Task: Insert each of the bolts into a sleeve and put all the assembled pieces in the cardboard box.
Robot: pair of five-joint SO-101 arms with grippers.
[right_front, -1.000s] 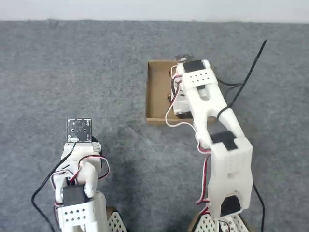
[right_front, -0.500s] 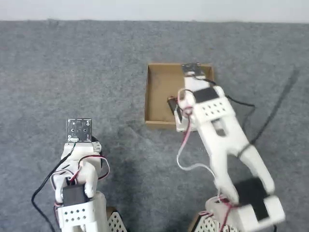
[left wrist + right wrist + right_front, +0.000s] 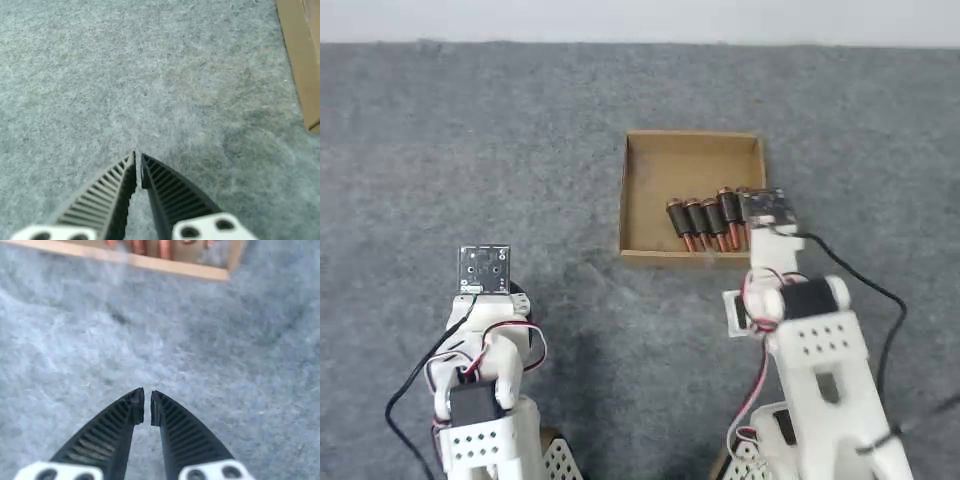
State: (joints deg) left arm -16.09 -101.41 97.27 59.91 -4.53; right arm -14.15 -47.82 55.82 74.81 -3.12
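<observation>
Box (image 3: 691,164) sits on grey carpet (image 3: 510,140), far-centre in the high view. A row of assembled pieces (image 3: 704,224) lies inside along the box's near wall, side by side, touching, copper ends toward the arms. About five can be counted; the rightmost is partly hidden by the right arm (image 3: 812,345).

Right arm is near side of the table, its wrist just over the box's near-right corner. Right gripper (image 3: 147,395) hangs over bare carpet just outside the box wall (image 3: 150,261), fingers clenched to a thin slit, nothing held. Copper piece tips (image 3: 162,246) peek over that wall.

Left arm (image 3: 480,385) is at near-left, well apart from the box. Left gripper (image 3: 139,156) is over carpet, fingers clenched, tips almost touching, empty. Box edge (image 3: 296,60) is off to one side.
</observation>
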